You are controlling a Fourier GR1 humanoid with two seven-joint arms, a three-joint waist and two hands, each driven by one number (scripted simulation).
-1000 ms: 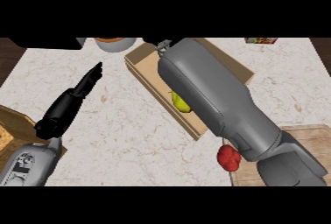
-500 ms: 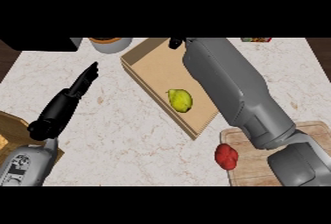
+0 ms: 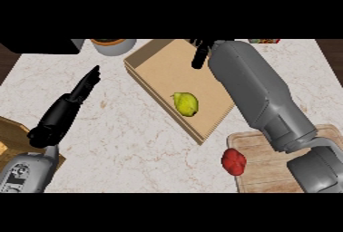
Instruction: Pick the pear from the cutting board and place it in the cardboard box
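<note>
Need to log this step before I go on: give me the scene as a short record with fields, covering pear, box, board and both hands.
pear: lying inside the cardboard box, near its front wall, not held
cardboard box: open, set at an angle on the counter
cutting board: lower right, no pear on it; a red fruit sits at its left edge
right hand: above the box's far end, fingers relaxed, holding nothing
left hand: open, fingers straight, over the counter left of the box
</note>
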